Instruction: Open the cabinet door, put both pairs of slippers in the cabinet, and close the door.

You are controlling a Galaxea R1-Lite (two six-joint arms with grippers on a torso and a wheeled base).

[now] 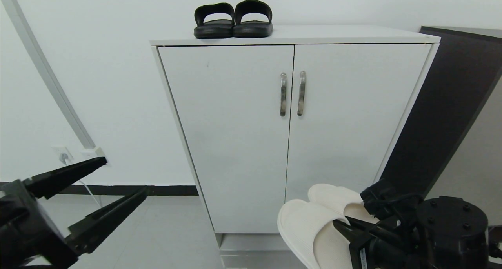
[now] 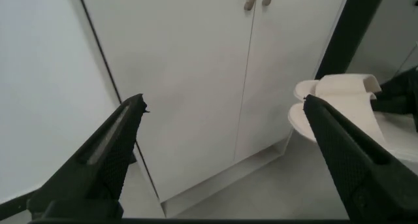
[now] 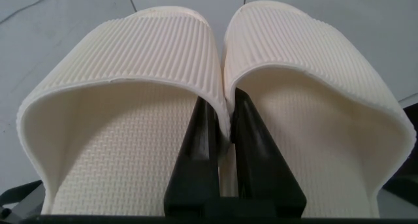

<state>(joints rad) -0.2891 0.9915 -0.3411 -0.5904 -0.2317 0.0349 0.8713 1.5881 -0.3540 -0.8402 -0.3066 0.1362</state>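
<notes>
A plain white wall [image 1: 98, 84] and a grey tiled floor [image 1: 164, 229] framed the scene, with a dark panel [image 1: 451, 116] leaning at 3 o'clock. A white two-door cabinet [image 1: 235, 143] stood in the middle, both doors shut. Its two metal handles [image 1: 292, 93] sat side by side at the centre seam.

A pair of black slippers [image 1: 233, 20] rested on the cabinet top at 12 o'clock, toes facing out. They sat together near the front edge, probably so one pinch could take both.

At 5 o'clock, low in front of the right door, the right gripper [image 3: 225, 113] held a pair of white slippers [image 1: 313, 222]. Its fingers were closed narrowly on the two touching inner walls of the straps. Pinched together this way, both slippers travelled as one load.

At 8 o'clock the left gripper [image 1: 126, 174] hung near the floor, left of the cabinet, fingers spread wide and holding nothing. With the right arm loaded, this free arm seemed the one placed to pull a handle. Door opening looked like the step in hand.
</notes>
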